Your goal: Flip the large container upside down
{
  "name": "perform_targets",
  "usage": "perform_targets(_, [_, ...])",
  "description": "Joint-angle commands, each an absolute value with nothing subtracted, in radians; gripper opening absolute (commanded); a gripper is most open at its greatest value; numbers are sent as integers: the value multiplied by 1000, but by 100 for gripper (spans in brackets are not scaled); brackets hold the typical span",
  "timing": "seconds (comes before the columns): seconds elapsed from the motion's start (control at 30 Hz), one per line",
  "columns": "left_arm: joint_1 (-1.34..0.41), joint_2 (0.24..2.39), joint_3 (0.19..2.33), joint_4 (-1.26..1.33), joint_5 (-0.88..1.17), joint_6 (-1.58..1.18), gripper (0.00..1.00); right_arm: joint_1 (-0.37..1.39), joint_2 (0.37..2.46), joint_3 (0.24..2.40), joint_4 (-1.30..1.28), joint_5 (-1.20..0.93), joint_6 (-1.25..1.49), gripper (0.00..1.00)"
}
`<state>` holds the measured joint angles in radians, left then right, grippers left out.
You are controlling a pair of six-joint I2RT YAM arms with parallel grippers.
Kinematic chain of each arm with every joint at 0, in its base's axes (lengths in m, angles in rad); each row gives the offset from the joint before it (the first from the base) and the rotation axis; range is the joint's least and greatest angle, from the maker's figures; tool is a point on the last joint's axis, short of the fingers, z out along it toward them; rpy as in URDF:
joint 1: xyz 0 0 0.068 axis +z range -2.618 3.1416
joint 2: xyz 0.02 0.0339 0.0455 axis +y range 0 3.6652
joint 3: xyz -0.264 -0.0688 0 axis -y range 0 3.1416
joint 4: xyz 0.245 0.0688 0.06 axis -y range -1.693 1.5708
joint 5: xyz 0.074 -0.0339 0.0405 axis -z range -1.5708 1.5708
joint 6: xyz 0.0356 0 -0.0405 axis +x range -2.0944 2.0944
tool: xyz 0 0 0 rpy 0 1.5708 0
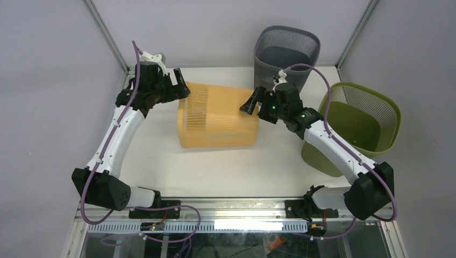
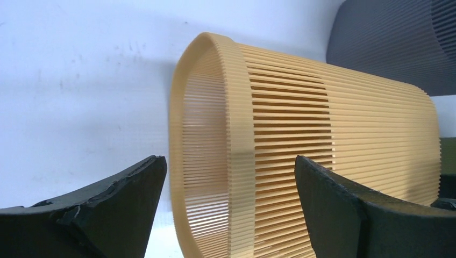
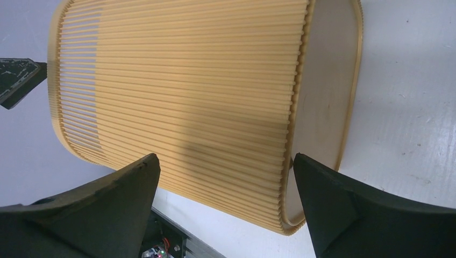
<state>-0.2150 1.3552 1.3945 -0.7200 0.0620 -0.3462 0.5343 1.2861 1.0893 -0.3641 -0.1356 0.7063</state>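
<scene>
- Left gripper (image 1: 184,88) and right gripper (image 1: 249,103), both spread wide, flank the basket (image 1: 218,115) at nine and three o'clock.
- Basket lies sideways on the table (image 1: 215,166); a one-sided nudge could roll it away.

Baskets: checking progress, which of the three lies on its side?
The orange slatted basket, its mouth facing left; the grey basket and the green basket open upward.

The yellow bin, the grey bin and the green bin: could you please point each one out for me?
Yellow bin (image 1: 218,115), top external view, on its slatted side wall.
Grey bin (image 1: 313,47), top external view, on its mesh wall.
Green bin (image 1: 389,115), top external view, on its mesh wall.
</scene>
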Motion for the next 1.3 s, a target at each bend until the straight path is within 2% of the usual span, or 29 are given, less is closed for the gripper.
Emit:
perform_targets(0.0, [-217,1308,1443,-745,-40,-303,89,525,1288,1104,-300,-151,714,99])
perform_targets(0.13, [-216,1292,1412,-761,-65,-286,80,523,1294,1118,-292,-166,714,99])
perform_targets(0.53, [-206,1302,1347,-760,-98,-292,79,525,1268,1244,-282,-291,701,96])
perform_targets(0.83, [-206,1304,1324,-752,-79,-289,80,553,1229,1303,-95,-451,727,95])
perform_targets(0.9, [-207,1302,1328,-752,-81,-292,80,557,1228,1312,-128,-412,716,95])
perform_targets(1.03, [-206,1282,1333,-741,-80,-291,80,545,1230,1310,-310,-202,703,95])
perform_targets(1.13, [-207,1270,1339,-736,-86,-285,73,529,1245,1292,-383,-162,712,95])
perform_targets(1.27, [-206,1264,1339,-730,-83,-285,56,516,1262,1232,-399,-153,751,94])
